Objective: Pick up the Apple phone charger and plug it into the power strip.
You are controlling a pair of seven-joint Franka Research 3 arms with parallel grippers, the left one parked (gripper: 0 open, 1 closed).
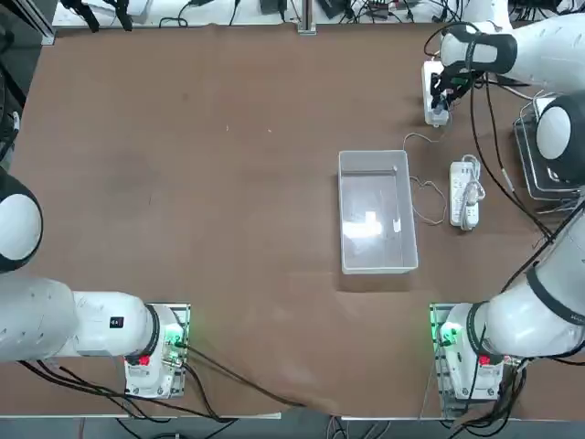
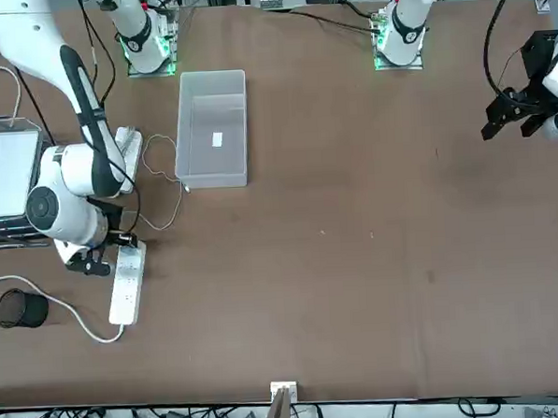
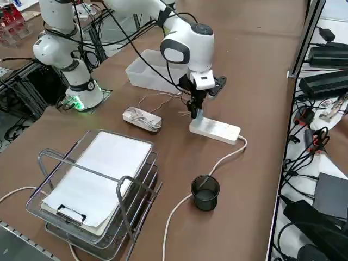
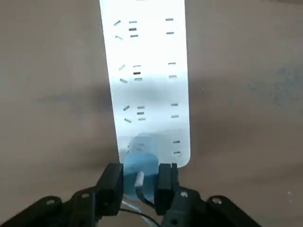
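Currently R gripper is clamped on the Apple phone charger, pointing down over the end of the power strip. Wrist view: charger sits between the two fingers, right at the strip's last socket row; can't tell if prongs are seated or just touching the face. Strip lies flat on the table at the far right corner in top view, w/ its thick lead running loose past a black cup. Thin white cable trails from charger back toward the clear bin mid-table. Shorter strip w/ bundled cord sits just beside the bin, apart from the gripper. Wire tray w/ clipboard at the table's right edge.
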